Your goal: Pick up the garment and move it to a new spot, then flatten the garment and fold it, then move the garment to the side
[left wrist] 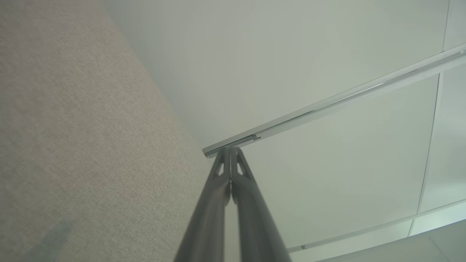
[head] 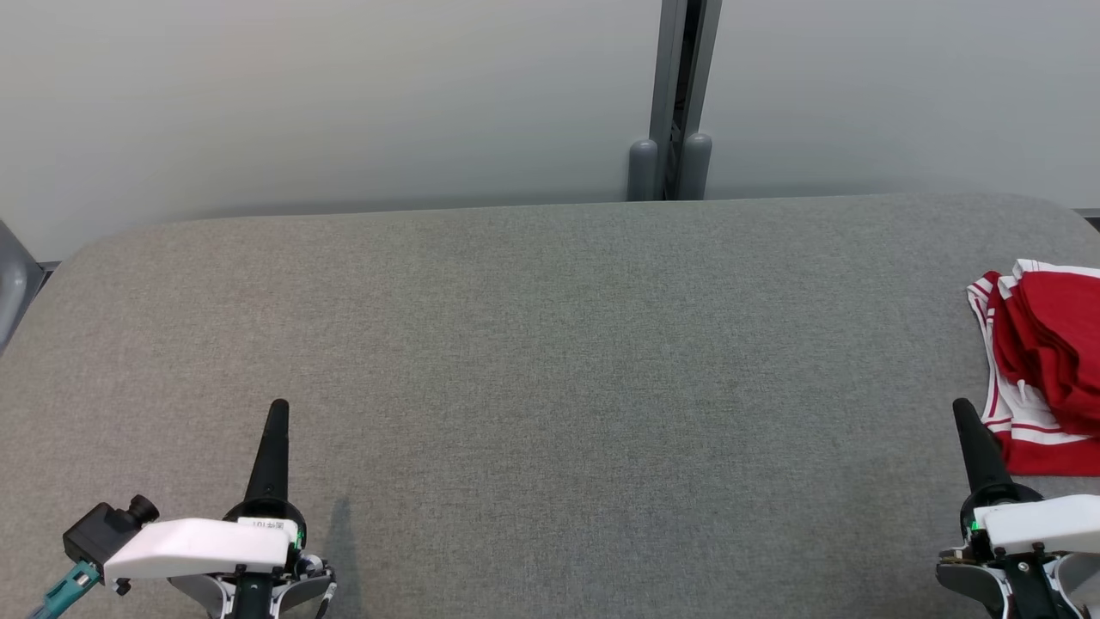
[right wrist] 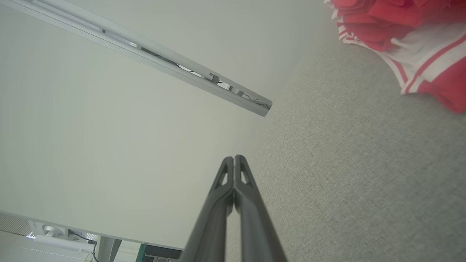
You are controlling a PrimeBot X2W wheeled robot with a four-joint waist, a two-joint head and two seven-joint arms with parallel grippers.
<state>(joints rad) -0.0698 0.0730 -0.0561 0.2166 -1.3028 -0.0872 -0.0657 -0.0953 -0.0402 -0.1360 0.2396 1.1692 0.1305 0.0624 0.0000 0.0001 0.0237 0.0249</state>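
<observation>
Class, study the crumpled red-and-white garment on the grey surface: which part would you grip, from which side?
On the garment, grip the white-striped edge, coming from its left with the right hand. That edge lies flat, exposed and nearest that hand; the red middle is heaped in folds.

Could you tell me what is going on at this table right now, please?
Nothing is being handled at this moment. A red and white garment lies bunched at the right edge of the grey fabric-covered table. The left gripper and the right gripper are both shut and hold nothing, one at each side on the robot's near edge. The right gripper is close beside the garment but not touching it.
</observation>
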